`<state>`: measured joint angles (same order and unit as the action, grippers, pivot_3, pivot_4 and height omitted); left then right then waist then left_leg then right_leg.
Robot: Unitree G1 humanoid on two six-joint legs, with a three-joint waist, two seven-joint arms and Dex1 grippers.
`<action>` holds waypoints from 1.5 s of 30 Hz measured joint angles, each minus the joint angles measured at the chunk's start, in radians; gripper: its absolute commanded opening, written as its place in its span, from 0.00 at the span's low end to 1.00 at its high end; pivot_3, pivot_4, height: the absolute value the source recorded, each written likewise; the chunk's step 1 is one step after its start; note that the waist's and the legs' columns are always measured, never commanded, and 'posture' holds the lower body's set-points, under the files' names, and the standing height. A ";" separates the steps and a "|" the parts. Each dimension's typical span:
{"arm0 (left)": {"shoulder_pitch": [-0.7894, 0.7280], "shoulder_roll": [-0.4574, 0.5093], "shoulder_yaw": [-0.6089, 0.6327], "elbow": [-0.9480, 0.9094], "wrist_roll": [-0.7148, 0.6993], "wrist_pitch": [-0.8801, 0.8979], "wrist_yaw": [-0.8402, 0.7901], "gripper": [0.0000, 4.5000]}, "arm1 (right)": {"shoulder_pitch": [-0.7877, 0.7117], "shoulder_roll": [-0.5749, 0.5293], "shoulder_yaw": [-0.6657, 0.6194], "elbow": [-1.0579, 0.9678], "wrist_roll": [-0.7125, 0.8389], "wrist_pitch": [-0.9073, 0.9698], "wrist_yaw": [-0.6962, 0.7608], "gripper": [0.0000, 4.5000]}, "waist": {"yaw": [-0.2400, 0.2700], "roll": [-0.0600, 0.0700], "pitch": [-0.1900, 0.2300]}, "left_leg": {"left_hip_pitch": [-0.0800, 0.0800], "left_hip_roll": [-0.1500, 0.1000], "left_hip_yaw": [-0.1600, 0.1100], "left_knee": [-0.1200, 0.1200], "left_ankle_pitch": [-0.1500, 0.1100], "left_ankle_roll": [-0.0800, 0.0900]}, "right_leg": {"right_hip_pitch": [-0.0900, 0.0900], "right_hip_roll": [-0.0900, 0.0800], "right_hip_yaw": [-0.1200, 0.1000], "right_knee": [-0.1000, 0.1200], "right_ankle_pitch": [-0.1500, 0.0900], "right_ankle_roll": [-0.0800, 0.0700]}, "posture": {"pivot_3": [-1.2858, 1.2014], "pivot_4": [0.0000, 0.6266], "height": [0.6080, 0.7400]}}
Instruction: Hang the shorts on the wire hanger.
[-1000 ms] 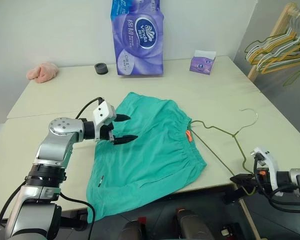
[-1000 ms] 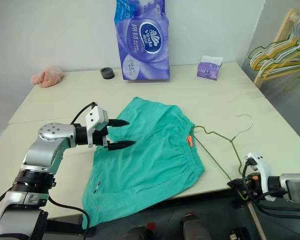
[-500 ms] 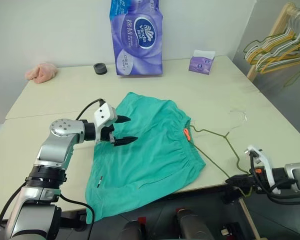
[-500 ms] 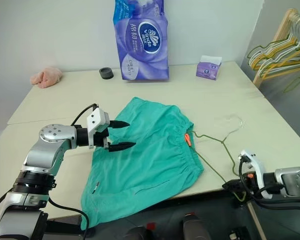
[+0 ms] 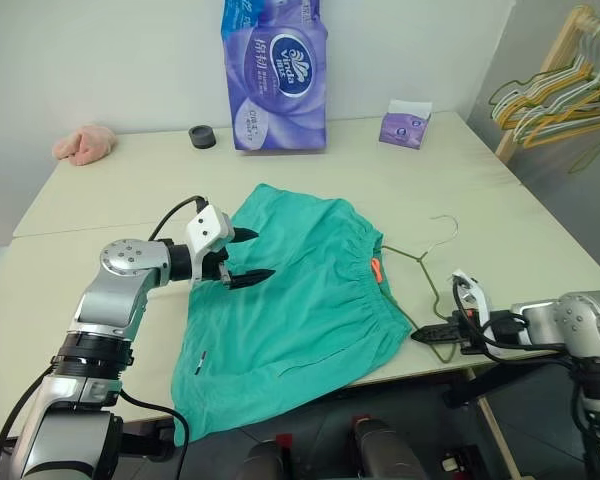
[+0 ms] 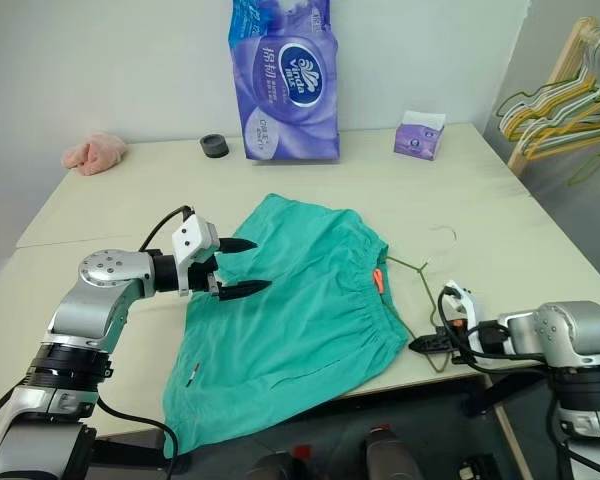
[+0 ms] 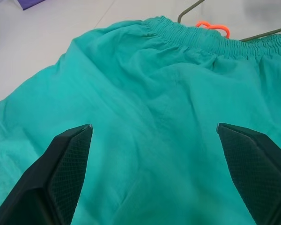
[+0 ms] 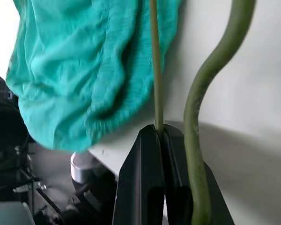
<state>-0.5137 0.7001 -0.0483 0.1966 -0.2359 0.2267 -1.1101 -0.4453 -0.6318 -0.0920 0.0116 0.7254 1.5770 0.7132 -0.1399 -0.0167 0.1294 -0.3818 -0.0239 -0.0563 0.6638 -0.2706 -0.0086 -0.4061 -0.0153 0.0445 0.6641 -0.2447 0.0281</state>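
The right gripper is clamped tight on one thin wire of the wire hanger, near the table's near right edge; pinching the wire itself gives it control of a frame too slim to scoop up. From there the dark olive triangle runs away toward the far left, its corner meeting the gathered waistband of the shorts beside a small orange tag, while the curved hook lies on the bare table farther back. In the right wrist view the closed black fingers sit on the straight wire, with a thicker curved length of wire just beside them.

The left gripper hangs over the left part of the shorts with its jaws spread wide, holding nothing, likely poised to pin or lift the cloth. The shorts lie flat mid-table, soft teal fabric with light creases, one leg drooping over the near edge.

Far back stand a glossy purple tissue pack, a small purple box, a dark ring and a pink cloth lump; yellow and pale hangers hang at the far right.
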 measured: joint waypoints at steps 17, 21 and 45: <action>-0.077 -0.041 0.100 0.061 -0.059 0.067 0.120 1.00 | -0.065 0.002 0.121 -0.147 -0.102 -0.308 -0.033 0.00 | -0.002 0.000 0.000 | -0.001 -0.001 -0.001 0.000 0.000 0.000 | -0.001 -0.001 -0.001 0.000 0.000 0.000 | 0.44 0.15 1.00; -0.132 -0.049 0.127 0.076 -0.077 0.069 0.139 1.00 | -0.064 -0.031 0.213 -0.199 -0.173 -0.421 -0.016 0.00 | -0.001 0.000 0.000 | -0.001 -0.001 -0.001 0.000 0.000 0.000 | -0.001 -0.001 -0.001 0.000 0.000 0.000 | 0.44 0.14 1.00; -0.445 -0.008 -0.073 0.440 0.102 -0.265 -0.232 1.00 | -0.053 -0.152 0.410 -0.368 -0.436 -0.729 0.077 0.00 | -0.004 0.000 0.000 | -0.002 -0.001 0.000 0.000 0.000 0.000 | -0.002 -0.001 -0.002 0.000 0.000 0.000 | 0.43 0.12 1.00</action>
<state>-0.9585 0.6916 -0.1213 0.6361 -0.1341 -0.0384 -1.3423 -0.4983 -0.7842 0.3178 -0.3564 0.2894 0.8475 0.7903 -0.1441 -0.0167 0.1289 -0.3837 -0.0248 -0.0566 0.6643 -0.2704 -0.0088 -0.4086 -0.0163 0.0423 0.6644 -0.2445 0.0283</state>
